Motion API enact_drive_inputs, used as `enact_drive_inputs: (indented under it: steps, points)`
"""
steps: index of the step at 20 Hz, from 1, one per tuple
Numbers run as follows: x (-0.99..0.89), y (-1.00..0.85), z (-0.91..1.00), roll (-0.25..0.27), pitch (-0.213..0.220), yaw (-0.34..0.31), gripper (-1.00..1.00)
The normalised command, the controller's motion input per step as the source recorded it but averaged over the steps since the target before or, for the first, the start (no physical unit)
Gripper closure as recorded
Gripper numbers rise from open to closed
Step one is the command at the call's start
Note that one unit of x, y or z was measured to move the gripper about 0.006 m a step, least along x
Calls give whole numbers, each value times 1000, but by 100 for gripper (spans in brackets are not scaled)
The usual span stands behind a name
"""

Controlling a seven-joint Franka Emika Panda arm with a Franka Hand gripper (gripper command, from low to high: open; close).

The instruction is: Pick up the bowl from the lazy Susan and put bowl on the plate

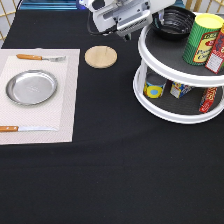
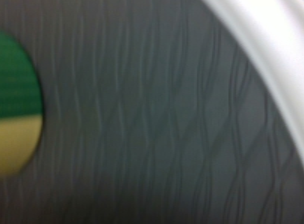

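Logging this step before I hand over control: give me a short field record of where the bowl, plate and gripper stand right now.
bowl: black bowl on the top tier of the lazy Susan, toward the exterior view's top
plate: silver plate, bare, on the placemat at the exterior view's left
gripper: gripper at the bowl's left rim; grasp not confirmed
also on top tier: green and yellow can
bowl on plate: no

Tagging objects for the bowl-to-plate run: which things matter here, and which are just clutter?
Job:
bowl, on the turntable's top tier
turntable
plate, on the placemat
gripper, at the bowl's rim

Clutter:
coaster
fork
knife
placemat
green-and-yellow can
lower-tier tin and boxes
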Motion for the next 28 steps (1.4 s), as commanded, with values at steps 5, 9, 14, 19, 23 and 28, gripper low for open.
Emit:
enact_drive_inputs:
  steps: [5,9,14,19,23,28]
  points:
    - [-885,605,693,-178,-1,38,-100]
    - [-646,572,-19,-227,-155,0,-100]
    - [-198,132,-518,-146,-187,-23,-100]
    - [-139,-114,-236,-70,-117,-48,100]
    - [-42,-1,61,-82,-31,-27,100]
    - [-104,107,77,-91,-22,-9,100]
